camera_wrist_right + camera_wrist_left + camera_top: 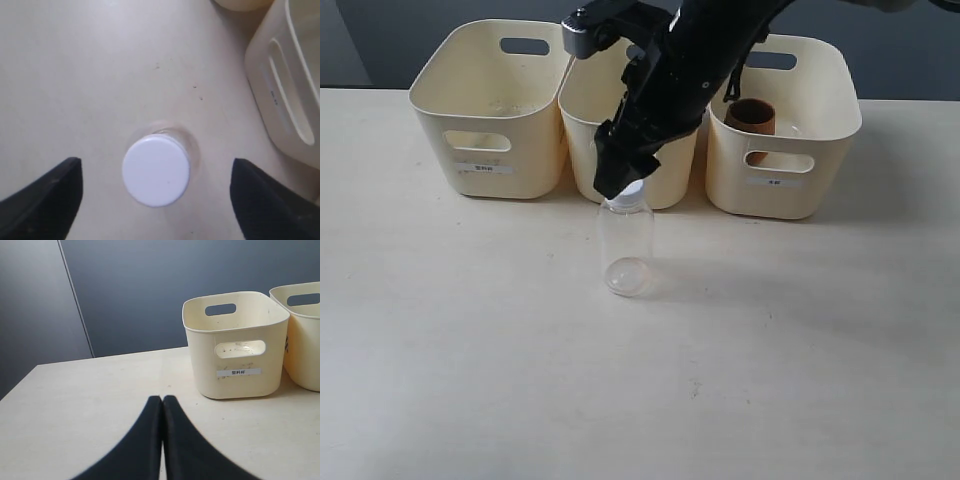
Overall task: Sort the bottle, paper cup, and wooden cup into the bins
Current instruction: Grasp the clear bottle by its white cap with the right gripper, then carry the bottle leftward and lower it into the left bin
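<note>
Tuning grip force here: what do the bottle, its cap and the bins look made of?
Bottle: clear, glossy plastic, apparently; the table shows through its wall. Cap: opaque white, smooth, probably plastic. Bins: cream plastic by the look, matte, with moulded rounded corners and handle cut-outs.

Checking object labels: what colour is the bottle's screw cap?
White. The bottle cap shows best in the right wrist view, seen from directly above.

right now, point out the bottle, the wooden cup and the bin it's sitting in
bottle (156,170): right wrist view, on its white cap
wooden cup (752,120): exterior view, on its brown outer wall
bin (800,198): exterior view, on its front wall below the label
</note>
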Robot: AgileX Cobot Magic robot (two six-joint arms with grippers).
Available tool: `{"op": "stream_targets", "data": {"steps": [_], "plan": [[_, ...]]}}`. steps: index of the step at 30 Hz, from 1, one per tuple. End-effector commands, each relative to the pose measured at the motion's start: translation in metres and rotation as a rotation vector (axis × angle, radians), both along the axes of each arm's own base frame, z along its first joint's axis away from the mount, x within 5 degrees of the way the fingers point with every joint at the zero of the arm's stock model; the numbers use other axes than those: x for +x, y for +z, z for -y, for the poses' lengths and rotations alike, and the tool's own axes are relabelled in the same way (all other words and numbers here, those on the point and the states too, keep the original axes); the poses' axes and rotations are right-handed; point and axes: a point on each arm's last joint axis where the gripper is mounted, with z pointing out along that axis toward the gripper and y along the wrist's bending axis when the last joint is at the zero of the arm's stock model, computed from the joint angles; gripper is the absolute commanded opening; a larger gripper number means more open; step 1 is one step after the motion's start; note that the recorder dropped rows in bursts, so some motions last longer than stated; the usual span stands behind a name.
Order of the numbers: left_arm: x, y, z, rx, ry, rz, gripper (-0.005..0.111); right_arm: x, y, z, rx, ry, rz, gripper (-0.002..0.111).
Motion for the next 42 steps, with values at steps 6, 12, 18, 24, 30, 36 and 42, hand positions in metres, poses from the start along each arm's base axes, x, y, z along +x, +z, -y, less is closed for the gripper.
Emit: {"op": "stream_targets", "data": {"steps": [6, 12, 18, 24, 30, 36, 42], "plan": [[0.0, 0.0, 0.0, -0.001, 0.001, 0.008, 0.0, 0.006, -0.01, -0.005, -0.018, 0.029, 0.051, 0.077], [0.0, 0.0, 0.0, -0.001, 0.001, 0.008, 0.0, 0.011, -0.03, -0.009, -0.048, 0.035, 0.029, 0.077], [0.0, 0.0, 0.0, -0.001, 0.001, 0.008, 0.0, 0.013, -0.031, -0.009, -0.043, 0.031, 0.039, 0.077], [0.0, 0.0, 0.0, -0.001, 0.001, 0.008, 0.0, 0.01, -0.032, -0.008, -0.06, 0.045, 0.01, 0.047], [0.0, 0.0, 0.0, -0.001, 0.001, 0.008, 0.0, 0.005, -0.032, -0.01, -0.053, 0.123, -0.006, -0.001], [0.0, 0.0, 0.0, -0.001, 0.001, 0.008, 0.0, -0.003, -0.002, -0.017, 0.033, 0.177, 0.117, -0.001], [0.0, 0.0, 0.0, -0.001, 0.001, 0.008, 0.0, -0.029, 0.081, -0.034, 0.224, 0.156, 0.51, -0.001]]}}
